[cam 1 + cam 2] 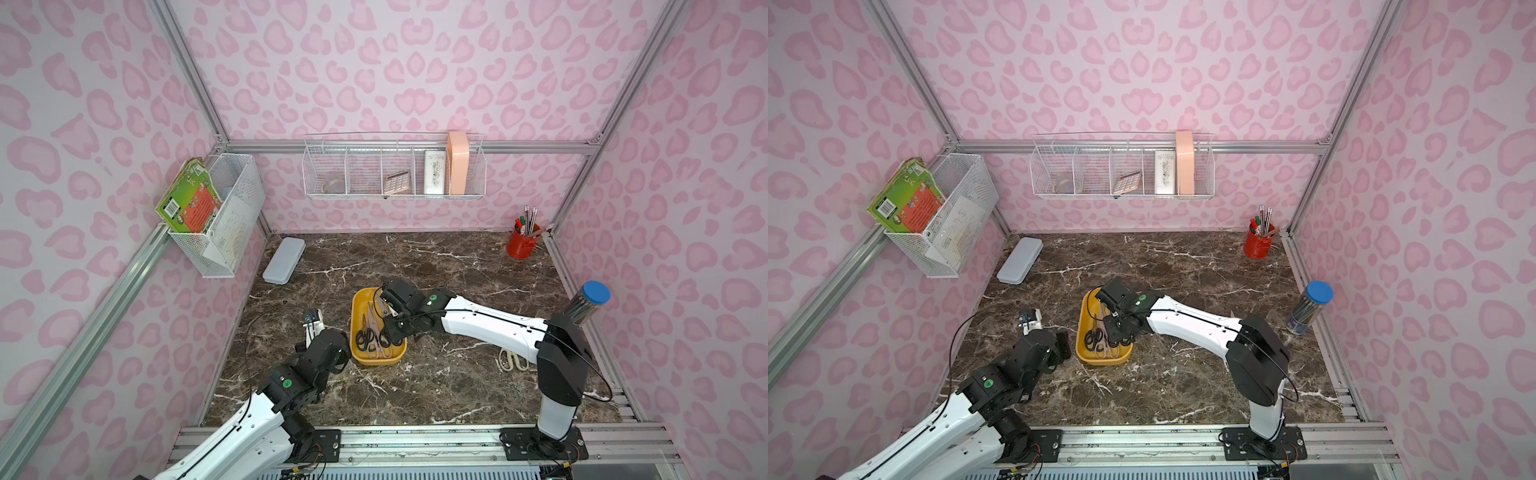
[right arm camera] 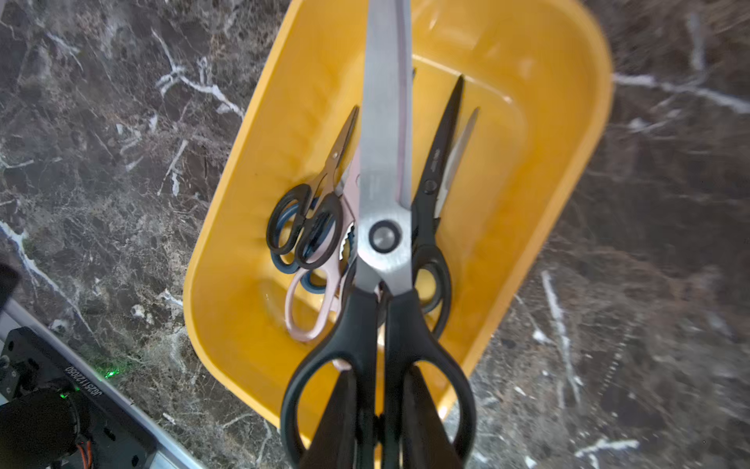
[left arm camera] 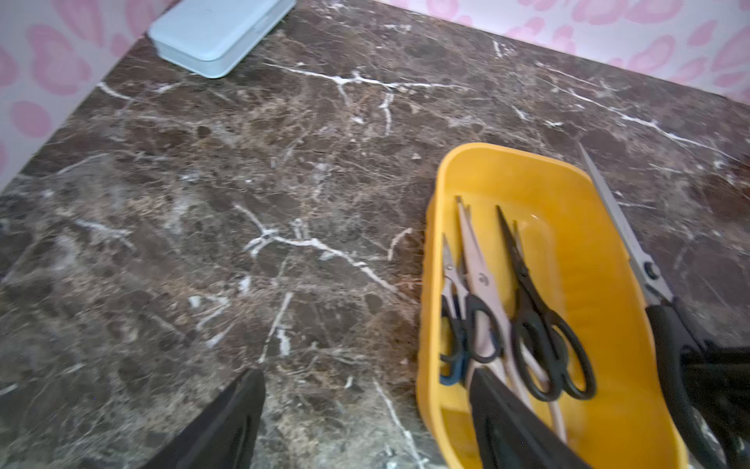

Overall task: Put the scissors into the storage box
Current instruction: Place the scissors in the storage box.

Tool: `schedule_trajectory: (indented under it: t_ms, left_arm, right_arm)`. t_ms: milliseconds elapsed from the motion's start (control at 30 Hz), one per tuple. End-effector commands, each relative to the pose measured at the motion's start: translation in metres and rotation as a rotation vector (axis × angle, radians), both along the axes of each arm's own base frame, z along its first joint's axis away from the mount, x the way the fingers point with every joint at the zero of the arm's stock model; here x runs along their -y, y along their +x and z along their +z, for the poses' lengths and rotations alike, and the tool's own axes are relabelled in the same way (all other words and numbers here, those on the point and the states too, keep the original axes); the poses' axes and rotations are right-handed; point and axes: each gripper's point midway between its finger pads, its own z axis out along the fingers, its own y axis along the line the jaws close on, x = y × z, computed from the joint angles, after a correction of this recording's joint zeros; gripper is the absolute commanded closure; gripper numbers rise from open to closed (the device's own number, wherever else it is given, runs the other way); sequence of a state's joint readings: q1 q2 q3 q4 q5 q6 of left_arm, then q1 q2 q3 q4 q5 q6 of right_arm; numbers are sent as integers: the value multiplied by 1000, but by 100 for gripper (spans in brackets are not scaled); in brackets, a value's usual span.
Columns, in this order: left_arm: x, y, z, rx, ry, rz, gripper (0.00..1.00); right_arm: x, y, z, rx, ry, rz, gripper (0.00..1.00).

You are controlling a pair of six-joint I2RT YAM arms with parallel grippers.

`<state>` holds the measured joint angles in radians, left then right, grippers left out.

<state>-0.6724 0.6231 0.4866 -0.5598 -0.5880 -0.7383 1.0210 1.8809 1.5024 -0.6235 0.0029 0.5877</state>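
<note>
Above your dark marble bench (image 1: pixel 457 270), right fingers (image 2: pixel 337 418) clamp black-handled steel scissors (image 2: pixel 385 162) over the yellow-orange plastic box (image 2: pixel 548 122); left fingers (image 3: pixel 227 422) gape.

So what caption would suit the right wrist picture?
Right gripper holding large black-handled scissors above the yellow storage box, smaller scissors already inside.

Perhaps six scissors (image 2: pixel 384 170) — one storage box (image 2: pixel 556 134).

Storage box (image 2: pixel 548 122) is glossy plastic; scissors (image 2: pixel 383 162) blades, brushed metal.
</note>
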Motion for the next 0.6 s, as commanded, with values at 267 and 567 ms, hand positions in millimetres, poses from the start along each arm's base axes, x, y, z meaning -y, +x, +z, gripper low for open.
schedule_trajectory:
  t_ms: [267,567]
  left_arm:
    - [-35,-24,-7,62,13,72,15]
    - [-18,-13,5,28,45,4,13]
  right_arm:
    - [-17,10,-34,-115,9,-54,87]
    - [-18,19,-17,-76,57,-61,57]
